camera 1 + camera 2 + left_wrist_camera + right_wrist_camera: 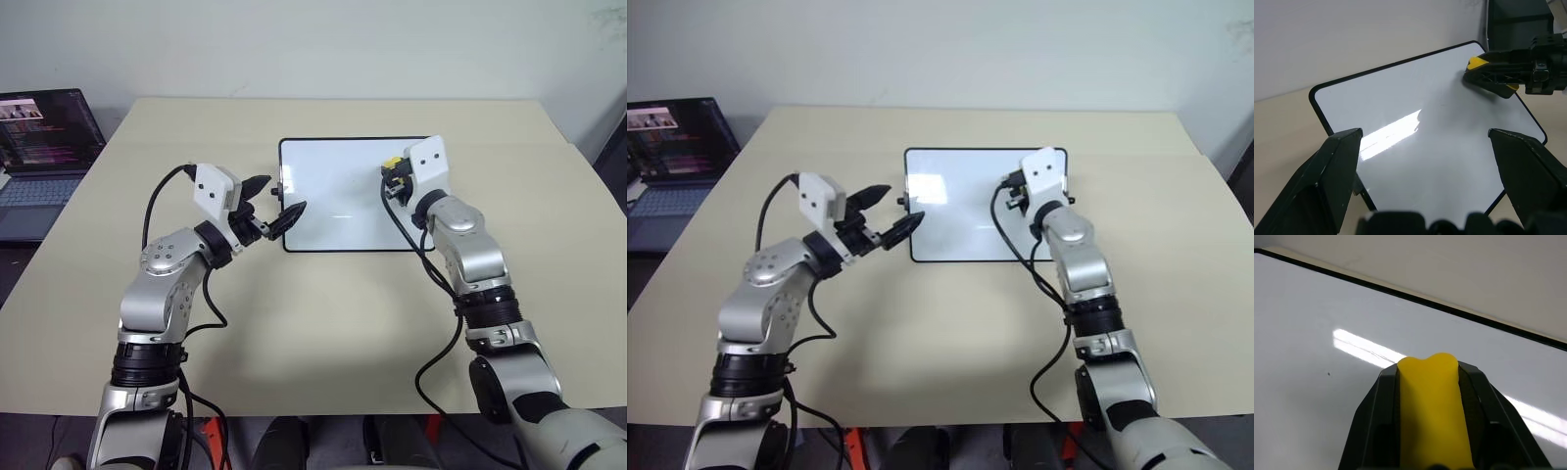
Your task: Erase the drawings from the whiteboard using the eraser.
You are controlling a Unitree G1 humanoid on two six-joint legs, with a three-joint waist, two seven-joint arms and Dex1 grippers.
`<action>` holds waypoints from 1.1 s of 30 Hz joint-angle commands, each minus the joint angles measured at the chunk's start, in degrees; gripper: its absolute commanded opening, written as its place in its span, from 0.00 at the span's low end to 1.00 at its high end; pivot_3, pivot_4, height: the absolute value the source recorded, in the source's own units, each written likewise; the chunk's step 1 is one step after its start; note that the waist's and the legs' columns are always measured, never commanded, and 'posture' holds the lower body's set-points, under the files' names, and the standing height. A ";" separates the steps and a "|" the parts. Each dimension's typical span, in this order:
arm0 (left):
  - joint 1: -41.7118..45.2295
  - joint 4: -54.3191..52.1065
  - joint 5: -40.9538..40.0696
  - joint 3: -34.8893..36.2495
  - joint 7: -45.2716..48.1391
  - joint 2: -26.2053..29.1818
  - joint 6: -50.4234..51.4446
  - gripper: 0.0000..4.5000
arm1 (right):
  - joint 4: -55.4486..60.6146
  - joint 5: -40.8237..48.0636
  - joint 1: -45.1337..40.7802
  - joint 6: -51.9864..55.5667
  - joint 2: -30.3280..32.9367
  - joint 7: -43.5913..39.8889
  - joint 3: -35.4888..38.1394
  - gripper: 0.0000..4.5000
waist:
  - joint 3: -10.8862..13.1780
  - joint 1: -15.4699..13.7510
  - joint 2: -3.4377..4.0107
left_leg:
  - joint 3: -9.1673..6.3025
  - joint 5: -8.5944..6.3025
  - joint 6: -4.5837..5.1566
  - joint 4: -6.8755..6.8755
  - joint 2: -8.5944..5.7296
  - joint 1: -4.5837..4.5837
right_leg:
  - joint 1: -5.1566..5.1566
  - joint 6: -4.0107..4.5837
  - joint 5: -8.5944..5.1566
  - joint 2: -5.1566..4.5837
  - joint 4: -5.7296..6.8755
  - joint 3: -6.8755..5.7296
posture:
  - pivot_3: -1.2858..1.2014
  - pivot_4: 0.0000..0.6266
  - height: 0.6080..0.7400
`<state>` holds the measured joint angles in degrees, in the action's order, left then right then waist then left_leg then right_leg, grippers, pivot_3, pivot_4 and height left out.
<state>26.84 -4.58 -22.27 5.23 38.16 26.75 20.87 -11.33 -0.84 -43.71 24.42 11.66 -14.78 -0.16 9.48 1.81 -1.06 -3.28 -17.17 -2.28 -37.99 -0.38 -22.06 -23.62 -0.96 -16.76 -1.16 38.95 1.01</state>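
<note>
A: Where is the eraser (1434, 406) right now?

B: Pinched between the fingers of the right gripper (396, 176), which are pressed onto its sides. The yellow block pokes out past the fingertips, its long axis running along the fingers and pointing out over the whiteboard (338, 211). It sits over the board's far right corner.

A: Touching the board?

B: I cannot tell. The left wrist view shows the eraser (1480, 62) close over the glossy surface with a dark shadow just under it, but contact is not clear.

A: And what is left to wipe?

B: Very little that I can see. The right wrist view shows one tiny dark dot (1328, 374) on the white surface, off to the side of the eraser's tip and apart from it. I judge the next stroke would have to bring the eraser down and sideways toward that speck. Whether it is one of the drawings is too small to say.

A: The other arm?

B: The left gripper (271, 208) hovers at the board's near left edge, fingers (1334, 161) spread wide, holding nothing. The right arm is the nearer one to the work.

A: Anything the head views add?

B: The whole desk (323, 323), and a laptop (44, 147) off to the left, well apart from the board. The board looks clean there; only the wrist view catches the dot.
</note>
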 commanded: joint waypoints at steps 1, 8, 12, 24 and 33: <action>1.16 -1.64 -0.63 0.31 0.29 0.16 -0.14 1.00 | 5.82 1.16 0.74 3.25 1.71 0.26 2.00 0.29 | 0.00 -0.03 0.00 | -0.01 0.00 0.00 0.00 0.00 0.00 | 0.00 0.00 0.00 0.00 0.00 0.00 | 0.52 0.24 1.00; 0.31 -4.11 -2.17 -0.45 0.45 -0.38 2.23 1.00 | 15.51 2.21 6.79 11.64 5.68 0.40 5.22 0.29 | 0.00 -0.12 0.00 | -0.01 -0.01 0.02 0.00 0.00 -0.01 | 0.01 0.00 0.00 0.00 0.00 -0.01 | 0.52 0.24 1.00; -0.67 -5.66 -3.00 -0.88 0.88 -0.31 3.56 1.00 | 19.41 2.81 9.22 15.06 6.38 1.19 6.07 0.29 | 0.00 0.00 0.00 | 0.02 -0.02 0.05 -0.04 -0.01 0.00 | 0.01 0.00 0.00 0.00 0.02 0.03 | 0.52 0.24 1.00; -4.12 -10.53 -5.00 -1.86 2.40 0.02 6.79 1.00 | 28.30 3.46 17.72 21.80 8.22 2.66 9.59 0.29 | -0.01 -0.14 -0.01 | 0.02 -0.02 0.06 -0.07 -0.02 0.05 | 0.09 0.00 0.00 0.02 0.03 0.05 | 0.52 0.24 1.00; -7.54 -15.30 -9.53 -3.40 7.11 2.09 11.22 1.00 | 31.12 4.91 21.93 24.98 8.62 3.86 12.52 0.29 | -0.01 -0.08 -0.01 | 0.01 -0.03 0.09 -0.08 -0.01 0.16 | 0.16 0.00 0.00 0.04 0.08 0.05 | 0.52 0.24 1.00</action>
<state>19.14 -16.77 -30.32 1.89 44.23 28.14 32.03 16.78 3.57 -21.97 49.29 20.10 -11.44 10.94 9.47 1.73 -1.07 -3.28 -17.21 -2.19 -38.07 -0.40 -21.89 -23.44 -0.96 -16.76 -1.12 39.03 1.06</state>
